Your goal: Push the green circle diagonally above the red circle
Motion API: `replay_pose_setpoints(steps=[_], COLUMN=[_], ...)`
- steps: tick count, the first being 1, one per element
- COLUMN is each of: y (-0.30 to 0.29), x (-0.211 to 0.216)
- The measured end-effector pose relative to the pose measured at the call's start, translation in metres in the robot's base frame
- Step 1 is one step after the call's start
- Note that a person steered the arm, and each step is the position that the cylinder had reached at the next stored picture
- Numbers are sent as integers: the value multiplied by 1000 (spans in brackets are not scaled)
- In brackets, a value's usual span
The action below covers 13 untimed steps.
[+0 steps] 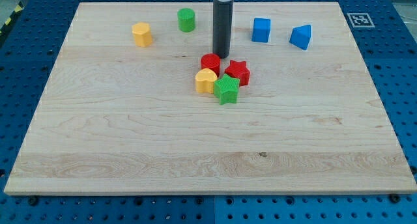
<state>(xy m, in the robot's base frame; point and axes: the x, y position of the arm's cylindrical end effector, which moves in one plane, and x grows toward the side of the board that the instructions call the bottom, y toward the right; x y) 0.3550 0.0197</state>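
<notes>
The green circle (186, 19) stands near the view's top, left of centre. The red circle (210, 62) sits at the board's middle, at the top left of a tight cluster. My tip (221, 56) is just above and right of the red circle, very close to it or touching it; I cannot tell which. The tip is well below and to the right of the green circle.
The cluster also holds a red star (238, 72), a yellow heart-shaped block (206, 81) and a green star (227, 90). A yellow block (142, 34) lies left of the green circle. A blue cube (261, 30) and a blue wedge-shaped block (301, 36) stand at the top right.
</notes>
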Motion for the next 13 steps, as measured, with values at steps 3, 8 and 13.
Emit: replay_pose_setpoints(steps=[3,8,13], y=[-21,-87,-105], x=[-31,-52,-120])
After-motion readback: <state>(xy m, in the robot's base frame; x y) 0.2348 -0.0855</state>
